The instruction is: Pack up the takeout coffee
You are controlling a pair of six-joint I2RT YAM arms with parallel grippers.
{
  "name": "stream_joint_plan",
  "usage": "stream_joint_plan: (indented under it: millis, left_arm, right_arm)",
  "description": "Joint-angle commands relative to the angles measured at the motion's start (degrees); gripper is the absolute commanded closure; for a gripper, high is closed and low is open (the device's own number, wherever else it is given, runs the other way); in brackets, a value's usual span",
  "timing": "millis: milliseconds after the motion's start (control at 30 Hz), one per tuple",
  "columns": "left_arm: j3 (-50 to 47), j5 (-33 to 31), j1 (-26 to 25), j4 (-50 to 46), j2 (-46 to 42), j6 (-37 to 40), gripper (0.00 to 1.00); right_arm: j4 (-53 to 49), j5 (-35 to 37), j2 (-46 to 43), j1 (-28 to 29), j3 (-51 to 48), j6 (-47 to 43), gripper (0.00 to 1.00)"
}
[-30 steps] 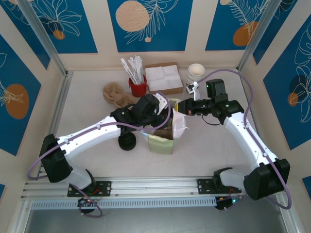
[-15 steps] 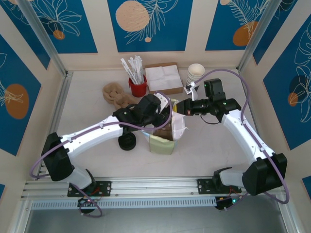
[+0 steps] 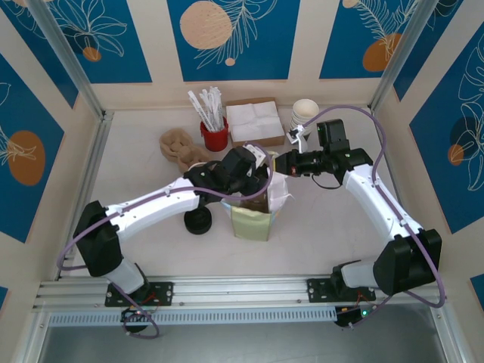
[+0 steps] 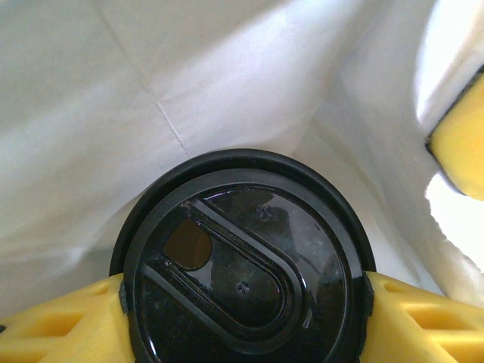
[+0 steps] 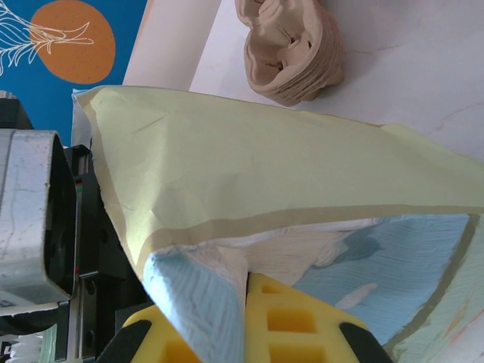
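On the top camera, your left arm reaches across into the mouth of the upright pale-green paper bag at mid-table. Its fingers are hidden inside. Your right gripper sits at the bag's far right rim. Behind the bag stand a red cup of white stirrers, a brown cardboard box of white napkins, a stack of white paper cups and a tan pulp cup carrier. A short pile of black lids lies just left of the bag.

On the left wrist camera, the takeout coffee shows as a round black plastic lid seen from above, with the bag's white inner walls around it. Your left gripper has a yellow finger against each side of the lid, jaws set wide: you have hold of the cup. You cannot tell how near its base is to the bag's floor.

On the right wrist camera, your right gripper's yellow fingers are closed tight on a fold of the bag's rim.

I judge you are lowering the coffee into the bag: it is inside but not released. Next, ease it straight down until it seats upright. Then spread the left fingers and lift out without snagging paper, with the right pinch holding the mouth wide.
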Motion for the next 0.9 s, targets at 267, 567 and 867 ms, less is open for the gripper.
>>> stream_joint_plan:
  millis: [267, 567, 867]
  left_arm:
    - [2.49, 1.01, 0.65, -0.42, 4.46, -1.97, 0.34]
    - [4.82, 3.77, 0.61, -1.55, 7.12, -2.26, 0.34]
    - [6.26, 6.63, 0.63, -2.08, 9.57, -3.23, 0.35]
  right_arm:
    - [1.17, -5.73, 2.63, -1.15, 2.56, -1.41, 1.0]
    - [1.3, -5.67, 4.44, -1.78, 3.18, -1.52, 1.0]
    - [-2.35, -3.83, 6.75, -2.9, 6.26, -1.88, 1.0]
